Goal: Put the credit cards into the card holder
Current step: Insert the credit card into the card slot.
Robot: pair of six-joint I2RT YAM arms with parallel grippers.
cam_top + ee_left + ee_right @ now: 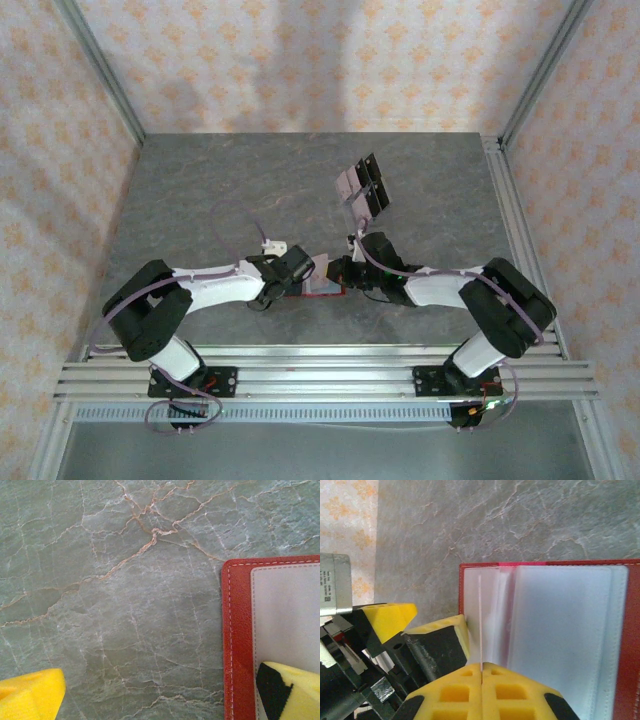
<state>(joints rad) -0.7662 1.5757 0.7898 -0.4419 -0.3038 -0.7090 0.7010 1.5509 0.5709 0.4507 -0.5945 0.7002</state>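
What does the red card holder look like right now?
The card holder is a red wallet with pale stitching, lying open on the grey marbled table. Inside are greyish panels and shiny sleeves. The right gripper has its jaws shut on one thin inner leaf, standing it on edge. The open left gripper straddles its edge.

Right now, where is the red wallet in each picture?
Top external: red wallet in the centre, slightly below the middle.
Left wrist: red wallet at the right edge, lower part.
Right wrist: red wallet lying open across the right side.
Shared landmark: the grey veined table under it.
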